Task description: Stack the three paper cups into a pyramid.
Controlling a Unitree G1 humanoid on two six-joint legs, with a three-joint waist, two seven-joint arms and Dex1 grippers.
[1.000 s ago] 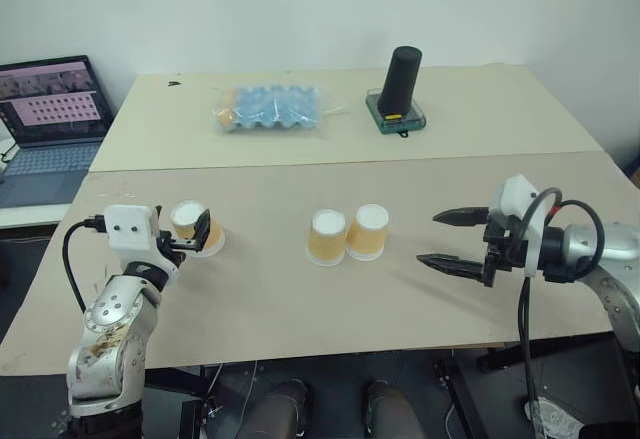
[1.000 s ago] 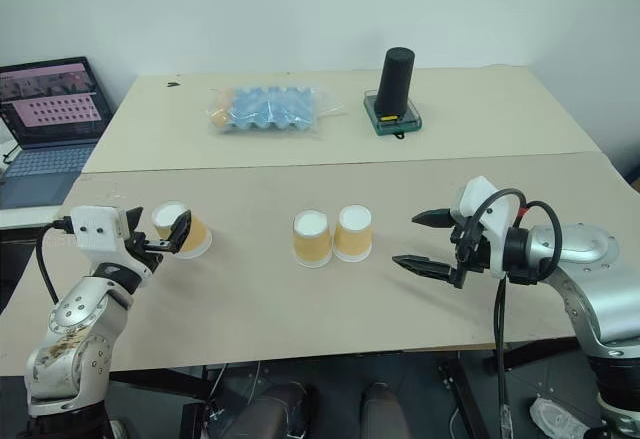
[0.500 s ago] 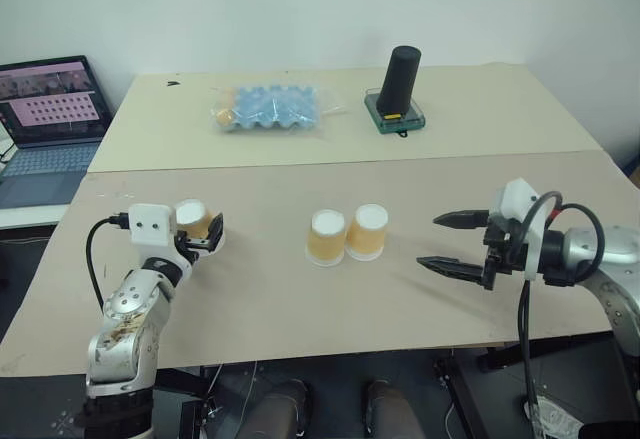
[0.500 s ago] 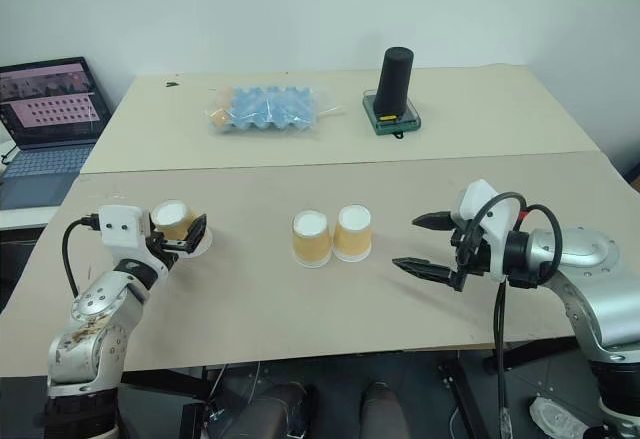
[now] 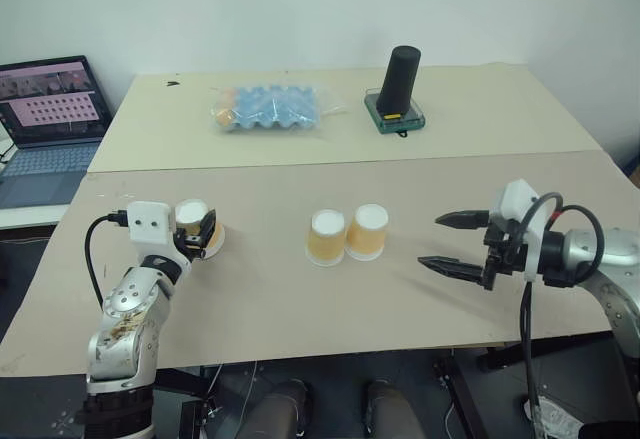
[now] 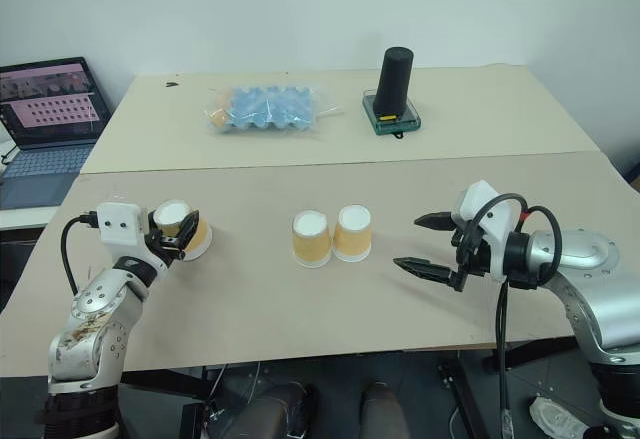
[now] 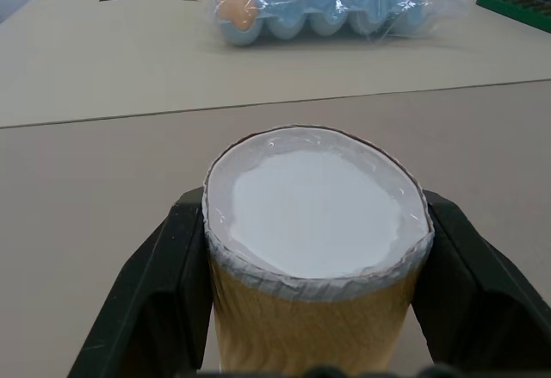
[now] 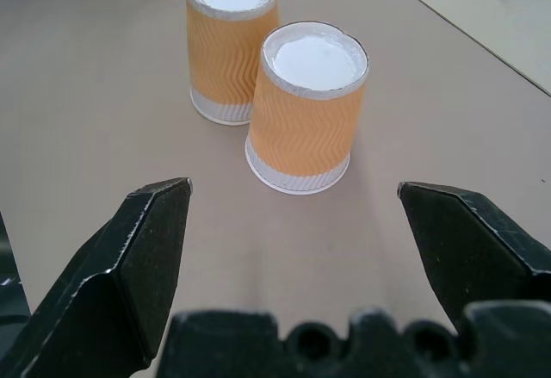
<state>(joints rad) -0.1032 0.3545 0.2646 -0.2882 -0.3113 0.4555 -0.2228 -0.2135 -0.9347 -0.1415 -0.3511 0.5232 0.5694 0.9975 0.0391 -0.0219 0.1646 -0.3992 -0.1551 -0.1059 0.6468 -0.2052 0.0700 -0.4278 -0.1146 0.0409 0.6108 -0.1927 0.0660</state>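
Hiding the cup (image 7: pixel 314 249) sides — left pincer (image 7: pixel 310 309) fingers.

Both arms have silver-grey metal housings with rounded joints. Left gripper (image 5: pixel 203 234): white boxy wrist block, black fingers, black cable looping off the block. Right gripper (image 5: pixel 452 242): long tapered black fingers, white wrist block, thick black cables arching behind it.

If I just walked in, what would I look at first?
Probably the left gripper, shut on an upside-down paper cup near the table's left edge. Next, two more cups standing side by side in the middle, with the right gripper open beside them. Far back stands a tall black cylinder.
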